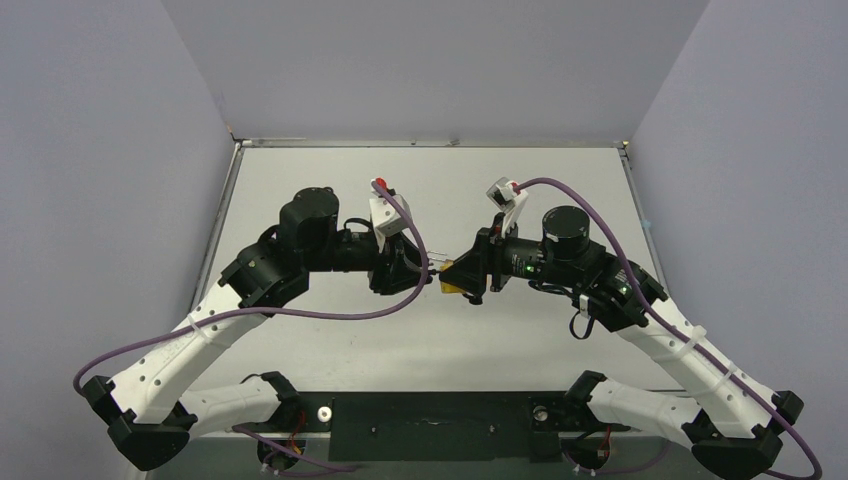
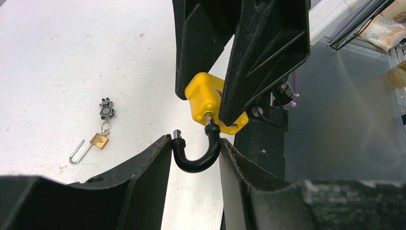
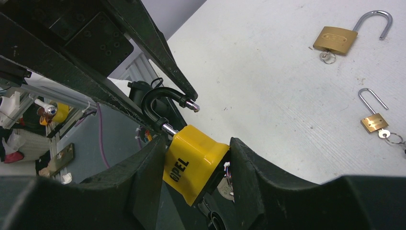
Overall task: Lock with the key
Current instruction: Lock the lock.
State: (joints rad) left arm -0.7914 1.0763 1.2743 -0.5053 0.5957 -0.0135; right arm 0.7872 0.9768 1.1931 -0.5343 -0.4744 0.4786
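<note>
White tabletop (image 1: pixel 330 340), grey walls round it, and both arms meet in the air over the middle. The right gripper (image 1: pixel 470 272) is clamped on the body of the yellow padlock (image 3: pixel 191 163), and the left gripper (image 2: pixel 196 146) is pinching the black shackle (image 2: pixel 191 165) across its U. Shackle's long axis runs straight from the body toward the left fingers with the free end sitting off to the side of its hole, so I'd say the left arm has to line it up and push in along that axis. The key (image 3: pixel 224 189) looks like it's in the bottom of the body, but it's mostly hidden.
</note>
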